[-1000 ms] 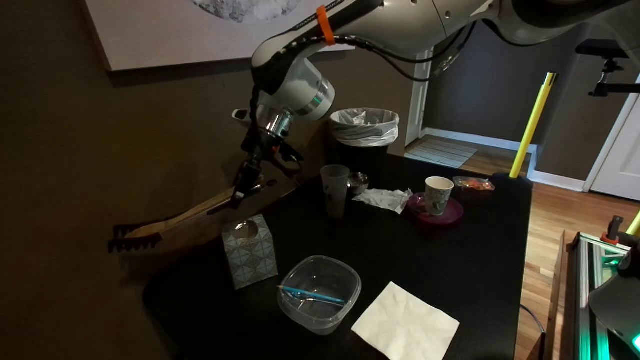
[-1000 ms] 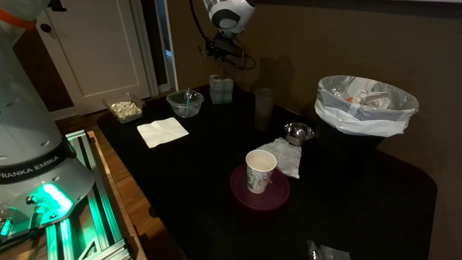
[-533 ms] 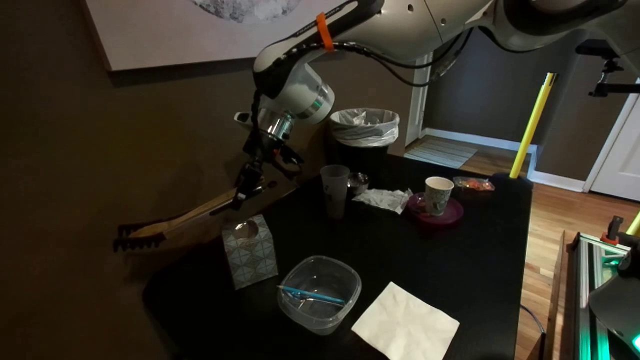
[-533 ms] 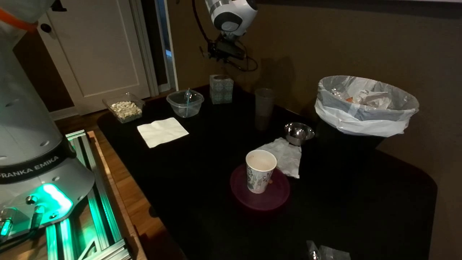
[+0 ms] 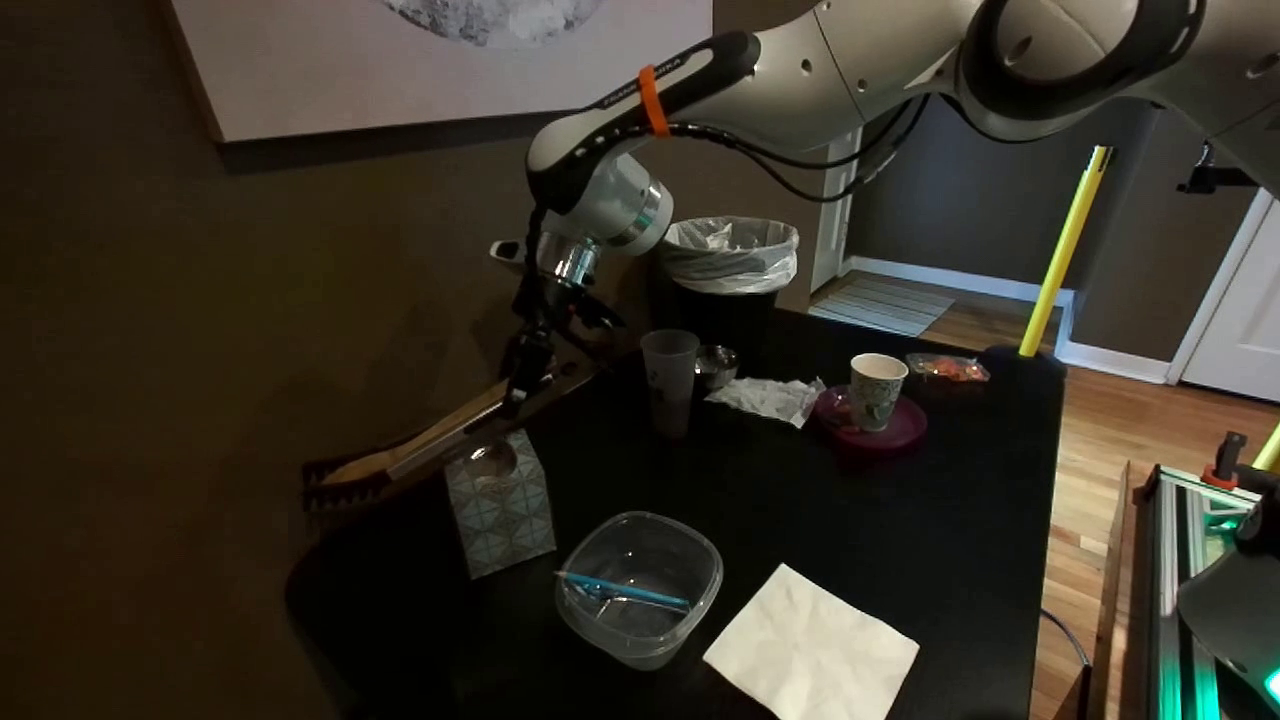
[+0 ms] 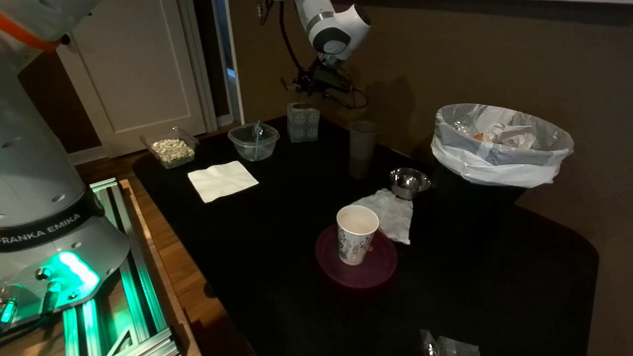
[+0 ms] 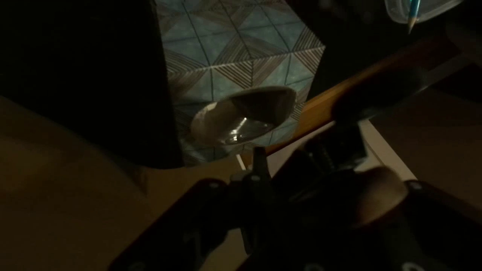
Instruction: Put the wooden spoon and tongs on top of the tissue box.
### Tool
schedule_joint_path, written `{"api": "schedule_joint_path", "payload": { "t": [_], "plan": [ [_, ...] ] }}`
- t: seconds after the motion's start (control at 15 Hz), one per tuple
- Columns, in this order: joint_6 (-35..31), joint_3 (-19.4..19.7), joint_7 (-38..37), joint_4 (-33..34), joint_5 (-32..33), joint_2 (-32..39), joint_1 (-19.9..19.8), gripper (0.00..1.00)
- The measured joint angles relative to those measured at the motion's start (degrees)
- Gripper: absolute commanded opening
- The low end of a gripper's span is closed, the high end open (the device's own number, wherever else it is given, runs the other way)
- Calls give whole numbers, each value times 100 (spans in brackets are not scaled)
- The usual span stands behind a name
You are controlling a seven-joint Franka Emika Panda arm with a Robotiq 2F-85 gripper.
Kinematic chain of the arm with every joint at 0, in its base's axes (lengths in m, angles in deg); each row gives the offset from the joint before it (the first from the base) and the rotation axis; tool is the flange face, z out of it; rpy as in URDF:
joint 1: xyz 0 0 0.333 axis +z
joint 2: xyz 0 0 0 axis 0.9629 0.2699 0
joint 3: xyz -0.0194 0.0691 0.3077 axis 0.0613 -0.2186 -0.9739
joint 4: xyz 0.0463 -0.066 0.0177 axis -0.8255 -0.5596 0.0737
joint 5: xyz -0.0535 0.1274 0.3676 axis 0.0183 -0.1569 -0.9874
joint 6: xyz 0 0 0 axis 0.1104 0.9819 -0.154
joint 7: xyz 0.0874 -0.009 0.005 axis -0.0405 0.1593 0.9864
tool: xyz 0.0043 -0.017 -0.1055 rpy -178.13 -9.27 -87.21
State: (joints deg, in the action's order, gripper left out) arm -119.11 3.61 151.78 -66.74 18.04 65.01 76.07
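Wooden spoon (image 5: 425, 437) and tongs (image 5: 445, 440) are up in the air together, both pinched in the gripper (image 5: 515, 395). It's clenched on the pair of them up near the handle end. They run side by side on a slant: the spoon's rounded head and the tongs' dark toothed ends hang low, well out from the grip, and the other ends poke a bit past it on the tall plastic cup's (image 5: 670, 375) side.

The tissue box (image 5: 505, 520) stands upright on the black table (image 5: 800, 500), with the gripper above it and a little off to one side. In an exterior view the long handles cross over or behind the top of the box, and honestly I can't tell which, or whether anything's touching. The wrist view shows the box's opening just ahead of the gripper, but it's so dark I can't sort spoon from tongs there.

Near the box there's a clear tub (image 5: 640, 646) with a blue pencil (image 5: 625, 592) in it, and a white napkin (image 5: 812, 645) lying flat just beside that.
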Motion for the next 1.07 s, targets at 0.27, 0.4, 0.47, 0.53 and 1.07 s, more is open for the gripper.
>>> {"api": "schedule_joint_path", "payload": {
  "t": [0.27,0.4,0.47,0.53,1.07],
  "plan": [
    [195,1,-17,230,284,216,-127,16],
    [262,1,-31,285,378,298,-146,16],
    [300,1,-46,315,407,338,-148,16],
    [340,1,-62,338,429,374,-148,16],
    [444,-7,-255,369,489,501,-145,89]
  ]
}}
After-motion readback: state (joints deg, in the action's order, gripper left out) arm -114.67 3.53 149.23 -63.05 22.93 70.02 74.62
